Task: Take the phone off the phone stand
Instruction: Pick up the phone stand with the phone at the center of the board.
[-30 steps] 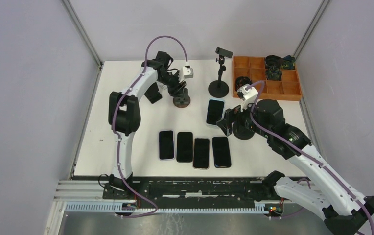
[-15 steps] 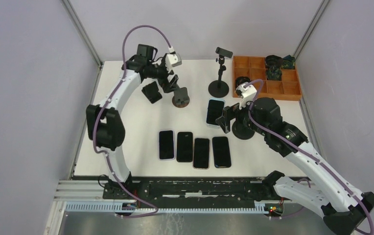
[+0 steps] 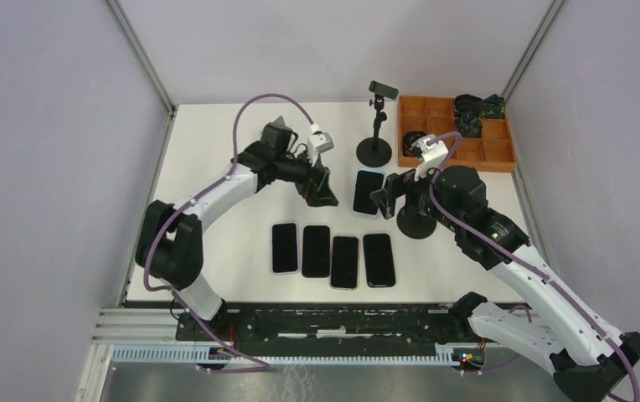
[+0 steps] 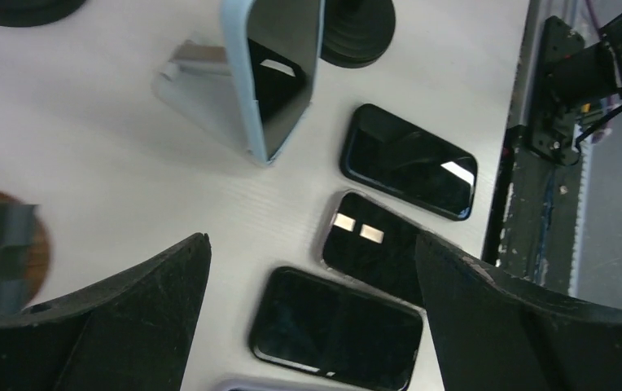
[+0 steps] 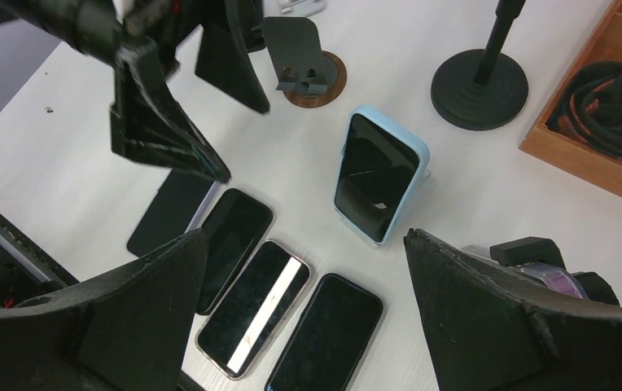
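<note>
Phone (image 5: 377,175) leans on its stand (image 4: 190,72); left claw (image 4: 309,244) and right claw (image 5: 304,238) gape wide, empty.

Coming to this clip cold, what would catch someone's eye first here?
First, the blue-cased phone leaning upright on its stand at mid-table, the only phone not lying flat. The left gripper and the right gripper hover open on either side of it, neither touching it. Nearer the arms' bases, a row of four dark phones lies flat.
</note>
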`<state>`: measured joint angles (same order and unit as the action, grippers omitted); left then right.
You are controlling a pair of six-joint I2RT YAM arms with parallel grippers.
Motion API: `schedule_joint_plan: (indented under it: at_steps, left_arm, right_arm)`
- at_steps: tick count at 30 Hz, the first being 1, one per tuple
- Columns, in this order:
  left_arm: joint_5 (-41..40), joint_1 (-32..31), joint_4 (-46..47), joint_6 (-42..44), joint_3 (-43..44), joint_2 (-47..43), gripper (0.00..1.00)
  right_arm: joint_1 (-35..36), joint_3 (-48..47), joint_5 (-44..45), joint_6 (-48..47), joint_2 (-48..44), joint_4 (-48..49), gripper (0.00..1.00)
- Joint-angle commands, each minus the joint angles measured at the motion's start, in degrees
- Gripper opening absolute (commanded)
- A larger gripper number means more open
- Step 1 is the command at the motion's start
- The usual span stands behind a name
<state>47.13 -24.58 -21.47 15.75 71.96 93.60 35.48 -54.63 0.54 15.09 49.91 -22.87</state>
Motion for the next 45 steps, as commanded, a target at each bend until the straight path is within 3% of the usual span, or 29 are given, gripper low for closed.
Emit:
schedule_joint_plan:
  at_steps: [1, 4, 7, 20, 38, 45]
  left_arm:
    - [1.6, -3.6, 14.5, -14.0, -2.6, 2.6, 1.00]
    - [0.7, -5.2, 22.5, -22.4, -4.6, 5.0, 1.00]
    - [-0.6, -5.7, 27.1, -25.2, -4.9, 8.2, 1.00]
    - [6.1, -5.9, 35.1, -25.0, -0.6, 21.5, 0.97]
    - [14.6, -6.4, 41.3, -27.1, 2.9, 29.7, 0.67]
    - [14.9, -6.3, 41.3, -25.7, 3.2, 29.6, 0.30]
  right_arm:
    - [-0.2, -1.8, 1.2, -0.4, -0.4, 0.4, 0.98]
    - [-0.2, -1.3, 1.0, 0.0, -1.3, 1.0, 0.98]
    - [-0.2, -1.1, 0.2, 0.5, -1.9, 1.5, 0.98]
    - [-0.2, 1.1, -2.3, 0.2, -3.4, 3.5, 0.98]
    - [-0.2, 1.1, -1.3, -1.4, -3.4, 2.7, 0.98]
    - [-0.2, 1.6, -1.8, -0.8, -2.9, 2.9, 0.97]
